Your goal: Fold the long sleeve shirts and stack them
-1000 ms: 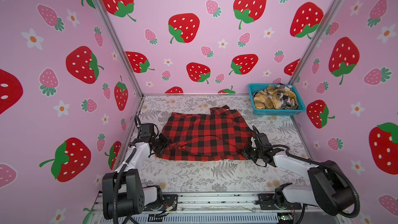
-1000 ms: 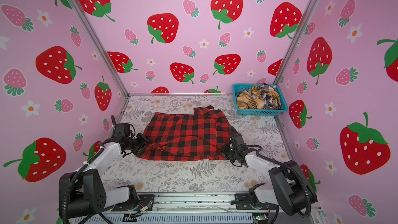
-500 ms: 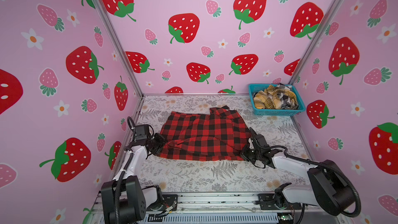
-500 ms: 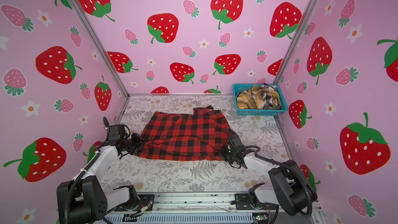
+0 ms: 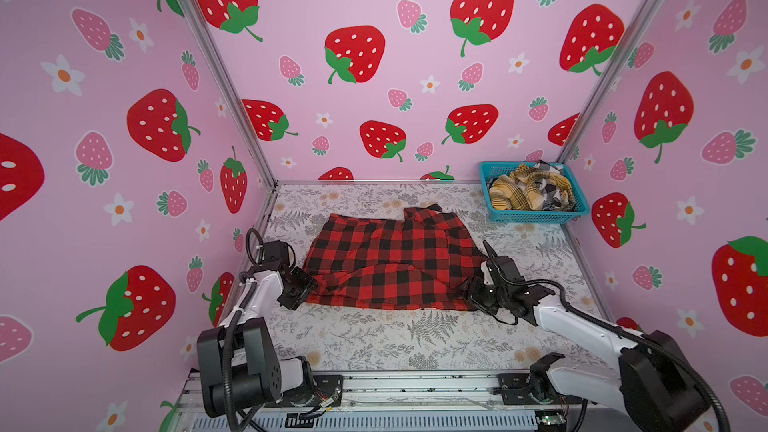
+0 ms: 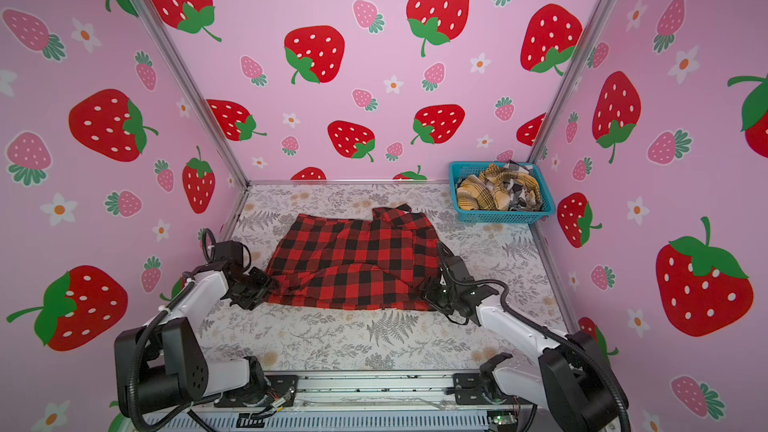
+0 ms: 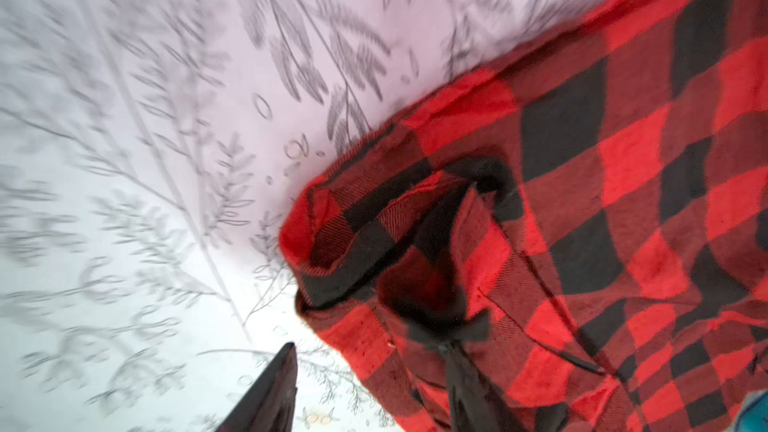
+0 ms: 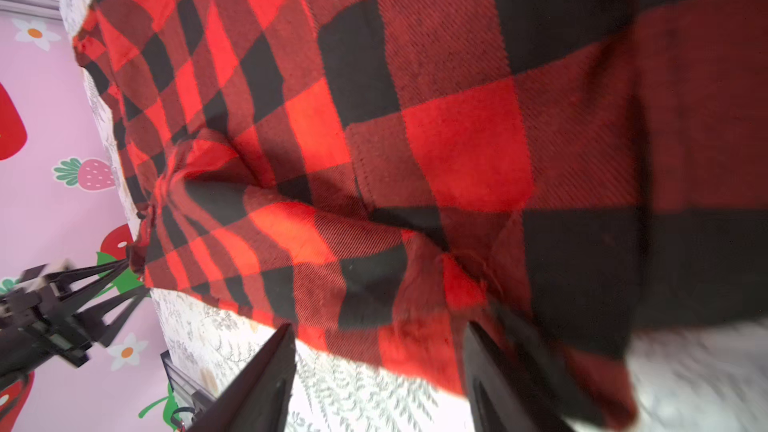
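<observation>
Lying flat in the middle of the table cover [image 5: 395,342], the red-and-black shirt [image 5: 390,263] has its collar at the far edge and a curved fold across its near half; whether that fold is a sleeve cannot be told. In both top views the left gripper [image 5: 311,284] at the shirt's near left corner and the right gripper [image 5: 466,289] at its near right corner merge with the black checks, so their fingertips are hard to make out there. The wrist views settle it. The left gripper's fingers [image 7: 272,384] stand apart with the rumpled corner lying loose in the gap, though that view is smeared. The right gripper's fingers [image 8: 257,380] are likewise spread at the hem, holding nothing. In the far right corner a turquoise basket [image 5: 536,216] holds a mustard-yellow shirt [image 5: 509,197] and a black-and-white shirt [image 5: 550,191], crumpled together with much of each buried. The cover is pale with grey ferns; pink strawberry-print walls [image 5: 374,14] close in three sides.
</observation>
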